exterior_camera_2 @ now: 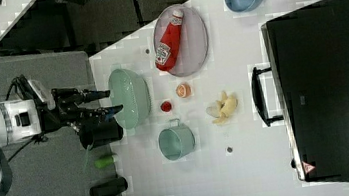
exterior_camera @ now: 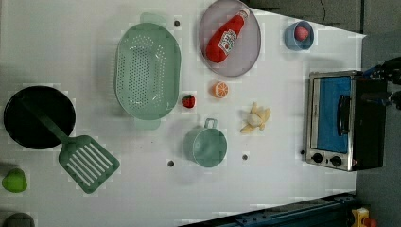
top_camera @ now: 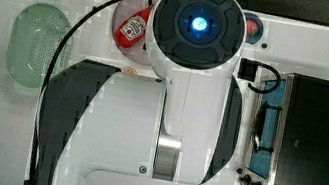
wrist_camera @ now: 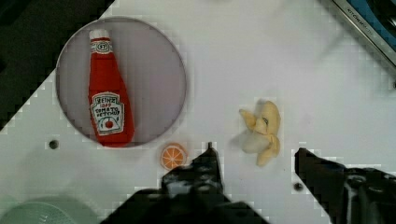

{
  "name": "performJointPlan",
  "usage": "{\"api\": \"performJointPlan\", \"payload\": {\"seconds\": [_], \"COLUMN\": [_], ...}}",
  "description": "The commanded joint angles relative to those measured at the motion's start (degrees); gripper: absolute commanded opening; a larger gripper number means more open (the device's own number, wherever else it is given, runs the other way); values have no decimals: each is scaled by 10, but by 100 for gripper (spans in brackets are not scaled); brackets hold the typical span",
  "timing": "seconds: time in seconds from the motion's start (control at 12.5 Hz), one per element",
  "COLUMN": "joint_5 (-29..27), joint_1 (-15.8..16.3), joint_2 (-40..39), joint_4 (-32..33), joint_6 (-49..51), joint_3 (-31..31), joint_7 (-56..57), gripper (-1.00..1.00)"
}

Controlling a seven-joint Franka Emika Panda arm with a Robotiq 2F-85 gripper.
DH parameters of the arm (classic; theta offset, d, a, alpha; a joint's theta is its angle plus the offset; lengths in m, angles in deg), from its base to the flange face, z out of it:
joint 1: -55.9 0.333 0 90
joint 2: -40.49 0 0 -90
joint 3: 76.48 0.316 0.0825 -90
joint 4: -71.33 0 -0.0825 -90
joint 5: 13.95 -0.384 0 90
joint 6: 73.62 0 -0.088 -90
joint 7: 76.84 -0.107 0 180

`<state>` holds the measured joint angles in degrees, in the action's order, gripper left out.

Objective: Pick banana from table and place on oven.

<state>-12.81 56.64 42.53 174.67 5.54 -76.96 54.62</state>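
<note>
Banana (wrist_camera: pixel 261 133) lies on the white table (wrist_camera: pixel 289 60), below and between the two dark fingers of the gripper (wrist_camera: pixel 254 161), which stand well apart and hold nothing; the gripper hangs high above the tabletop, far from any contact. To one side of the gripper, just beside one finger, sits an orange slice (wrist_camera: pixel 173 156), and beyond it a ketchup bottle (wrist_camera: pixel 106 107) rests on a grey plate (wrist_camera: pixel 159 56); on the other side, farther off, stands the oven (exterior_camera: pixel 343 120), its black top (exterior_camera_2: pixel 331 78) bare. Fruit looks half-peeled, its skin splayed in loose flaps; a descent off centre could pinch only a flap, letting the banana twist or drop on the lift. Fingers closing too near the slice might nudge it aside; a low carry could clip the oven's front edge.
</note>
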Motion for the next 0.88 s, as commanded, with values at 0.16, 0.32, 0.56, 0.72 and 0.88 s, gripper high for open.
{"api": "performJointPlan", "payload": {"seconds": [0.16, 0.32, 0.56, 0.72, 0.88], "joint_5": [-14, -14, -14, -14, -14], "joint_1": [-14, -14, -14, -13, -13], "joint_2": [311, 311, 296, 266, 225], "joint_4": [172, 173, 183, 196, 214], "joint_6": [126, 126, 120, 94, 43], "joint_3": [-16, -16, -16, -15, -14], "joint_7": [-12, -12, -12, -12, -12], "gripper": [81, 100, 100, 100, 100]}}
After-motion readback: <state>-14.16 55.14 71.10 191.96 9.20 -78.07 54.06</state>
